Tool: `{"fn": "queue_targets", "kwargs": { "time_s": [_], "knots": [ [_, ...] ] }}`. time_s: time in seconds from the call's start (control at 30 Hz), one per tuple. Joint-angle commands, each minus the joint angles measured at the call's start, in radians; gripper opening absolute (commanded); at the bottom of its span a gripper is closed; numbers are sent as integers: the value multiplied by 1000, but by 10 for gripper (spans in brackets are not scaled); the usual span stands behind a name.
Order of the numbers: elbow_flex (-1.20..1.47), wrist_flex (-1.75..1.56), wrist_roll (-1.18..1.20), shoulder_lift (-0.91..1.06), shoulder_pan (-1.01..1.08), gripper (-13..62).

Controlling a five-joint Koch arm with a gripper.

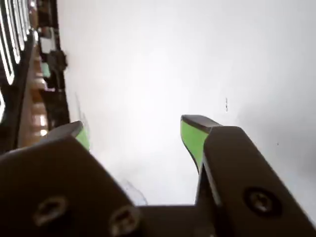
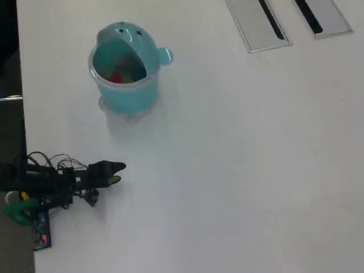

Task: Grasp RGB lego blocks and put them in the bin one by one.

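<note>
The round teal plastic animal-shaped bin (image 2: 126,71) stands at upper left in the overhead view; red and green specks, apparently lego blocks (image 2: 122,76), lie inside. None remain on the white table (image 2: 239,159). The gripper (image 1: 136,131), jaws parted and empty, sits near left. The task appears complete.

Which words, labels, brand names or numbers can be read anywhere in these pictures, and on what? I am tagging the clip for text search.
None: no readable text shows in either view.
The teal bin bears only two dot eyes, no lettering.
The gripper has green pads on its jaws and plain screws, with no markings.
The small circuit board by the arm's base in the overhead view is too small to read.
The grey floor panels show only dark slots.
</note>
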Motion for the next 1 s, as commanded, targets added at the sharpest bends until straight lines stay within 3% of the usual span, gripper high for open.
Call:
{"fn": "queue_targets", "kwargs": {
  "time_s": [0.0, 0.97],
  "knots": [
    [80, -2, 161, 15, 5, 351],
    [80, -2, 164, 15, -8, 346]
  ]
}}
